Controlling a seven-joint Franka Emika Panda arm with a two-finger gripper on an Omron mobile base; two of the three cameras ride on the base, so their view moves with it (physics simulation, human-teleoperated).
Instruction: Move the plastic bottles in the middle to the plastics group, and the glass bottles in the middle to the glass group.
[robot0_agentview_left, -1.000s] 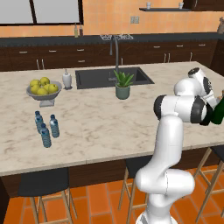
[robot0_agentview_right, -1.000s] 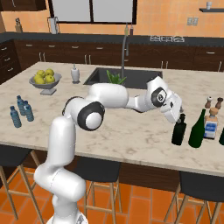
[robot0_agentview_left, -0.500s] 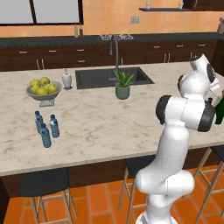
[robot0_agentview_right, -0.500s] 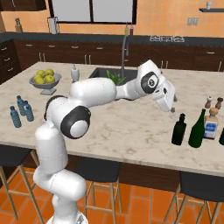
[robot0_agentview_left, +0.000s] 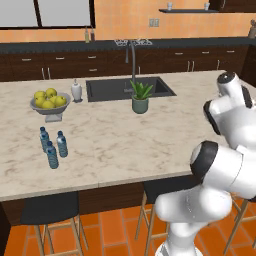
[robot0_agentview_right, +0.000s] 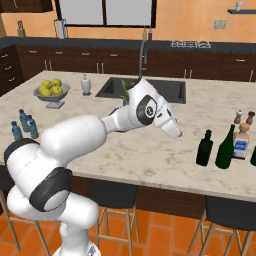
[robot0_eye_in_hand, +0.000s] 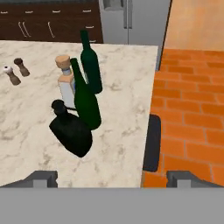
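Note:
At the counter's right end a squat black flask (robot0_agentview_right: 204, 148) (robot0_eye_in_hand: 72, 131) stands beside a slender dark green bottle (robot0_agentview_right: 226, 148) (robot0_eye_in_hand: 85, 98). They are close against the glass group, a cork-topped clear bottle (robot0_agentview_right: 241, 142) (robot0_eye_in_hand: 65, 85) and another green bottle (robot0_eye_in_hand: 91, 63). My gripper (robot0_agentview_right: 176, 134) (robot0_eye_in_hand: 113, 179) hangs open and empty, left of and apart from the flask. Three small water bottles with blue labels, the plastics group (robot0_agentview_left: 52, 147) (robot0_agentview_right: 25, 124), stand together at the counter's left end.
A bowl of lemons (robot0_agentview_left: 49, 102), a white soap dispenser (robot0_agentview_left: 76, 91), the sink (robot0_agentview_left: 115, 90) and a potted plant (robot0_agentview_left: 140, 97) sit at the back. Salt and pepper shakers (robot0_eye_in_hand: 13, 72) stand behind the glass bottles. The counter's end and a stool (robot0_eye_in_hand: 152, 142) are close to them.
The gripper was down at the green bottle and black flask; it has lifted off and drawn back to the left with open jaws. The bottles stay standing.

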